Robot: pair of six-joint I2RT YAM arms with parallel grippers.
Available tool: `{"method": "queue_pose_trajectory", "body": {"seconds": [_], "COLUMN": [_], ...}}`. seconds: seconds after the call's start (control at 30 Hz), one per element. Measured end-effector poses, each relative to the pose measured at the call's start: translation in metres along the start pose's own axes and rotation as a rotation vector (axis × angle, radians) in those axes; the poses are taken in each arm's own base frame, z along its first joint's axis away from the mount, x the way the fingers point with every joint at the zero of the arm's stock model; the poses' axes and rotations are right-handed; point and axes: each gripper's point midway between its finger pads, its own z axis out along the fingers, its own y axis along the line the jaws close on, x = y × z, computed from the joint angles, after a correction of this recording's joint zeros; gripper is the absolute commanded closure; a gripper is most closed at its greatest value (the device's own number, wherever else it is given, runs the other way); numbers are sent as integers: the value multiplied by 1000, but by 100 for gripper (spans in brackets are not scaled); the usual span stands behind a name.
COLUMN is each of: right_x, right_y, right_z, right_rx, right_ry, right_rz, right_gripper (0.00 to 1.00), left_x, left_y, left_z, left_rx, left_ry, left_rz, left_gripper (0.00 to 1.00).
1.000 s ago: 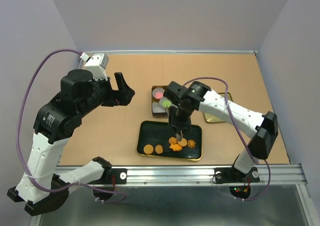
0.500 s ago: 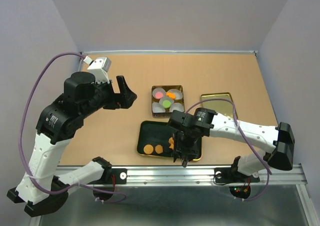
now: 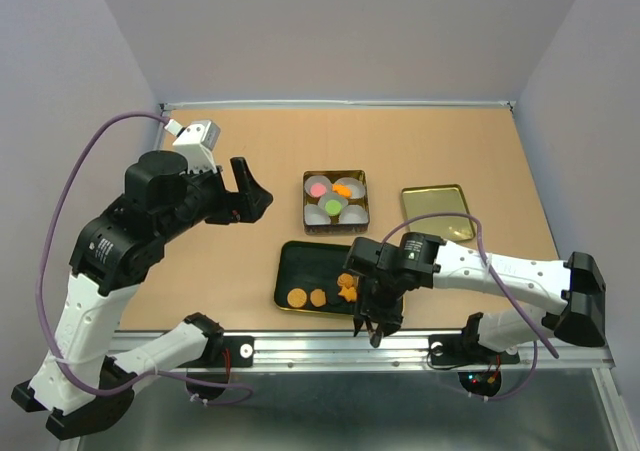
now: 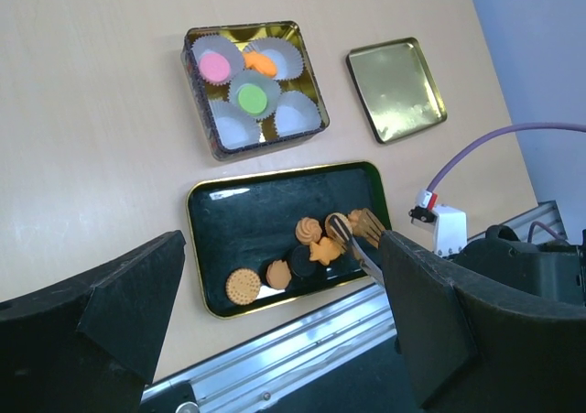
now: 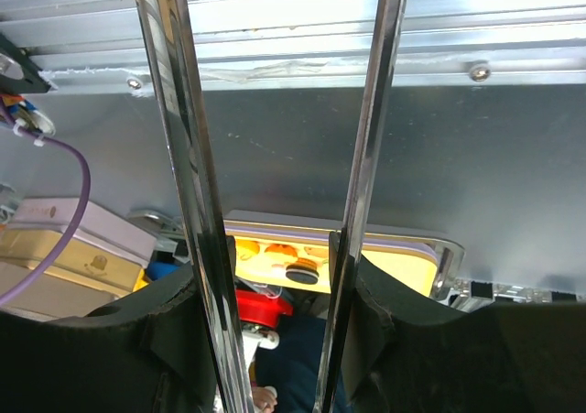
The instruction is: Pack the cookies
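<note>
Prongs of the right gripper (image 3: 377, 326) stood apart, empty; cookies (image 3: 348, 292) just beside looked light, brittle, best pinched gently across the edges.

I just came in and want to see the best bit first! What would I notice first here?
Probably the gold tin in the middle of the table, where a pink cookie and a green cookie sit bright in white paper cups. Just in front lies a black tray with brown and orange cookies, and the right claw, with long shiny prongs, hangs at its near edge.
</note>
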Motion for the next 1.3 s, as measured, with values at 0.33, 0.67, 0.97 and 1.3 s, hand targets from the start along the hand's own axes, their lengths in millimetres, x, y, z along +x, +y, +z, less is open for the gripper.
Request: {"method": "queue_pose_trajectory", "body": {"seconds": [0.33,0.67,0.97,1.3], "right_x": [7,10,14,14], "right_y": [13,13,8,0], "right_z": [9,8,2,11], "right_rx": [-29,-34,-46,-12], "right_ry": [20,21,22,27], "right_rz": [-12,7,20,26], "right_gripper": [50,50,50,50], "left_x": [3,3,7,6], "left_y": [0,0,1,0], "left_z": [2,3,7,8], "left_rx": [1,1,4,10], "left_ry": [8,7,22,20], "left_rz": [-4,-4,-4,-4], "left_gripper": [1,1,1,1]}}
